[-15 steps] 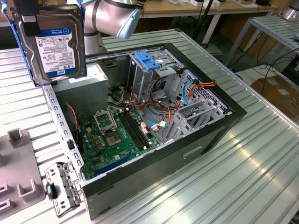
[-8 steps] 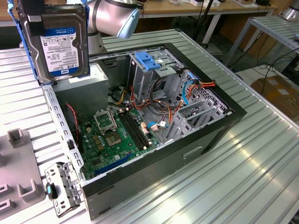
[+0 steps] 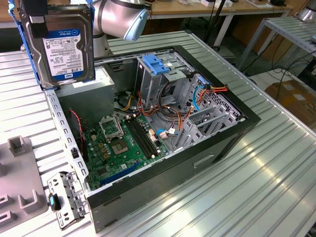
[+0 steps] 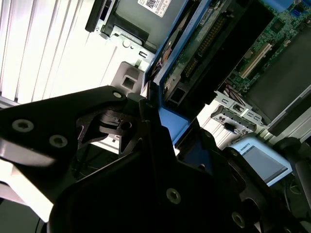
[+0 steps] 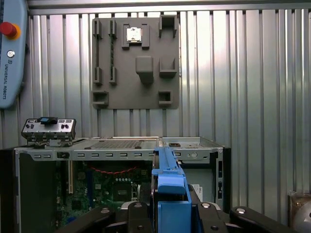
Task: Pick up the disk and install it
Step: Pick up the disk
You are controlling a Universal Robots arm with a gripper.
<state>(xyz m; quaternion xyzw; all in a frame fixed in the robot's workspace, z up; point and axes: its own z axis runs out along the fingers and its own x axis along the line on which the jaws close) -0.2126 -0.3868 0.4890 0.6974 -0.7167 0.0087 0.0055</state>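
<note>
Disk [image 3: 61, 47]: held upright, label toward the exterior camera, at the exterior view's upper left, raised clear of the open computer case [image 3: 168, 182] on the ribbed counter [image 3: 276, 163]. The pincer [image 5: 170, 213] is closed on its upper end, one blue rail showing between the fingers. Your risk is probably contact: grazing the drive cage [image 3: 148, 84] or the loose cables [image 3: 182, 116] could tilt the disk or drop it onto the motherboard [image 3: 113, 143].
</note>
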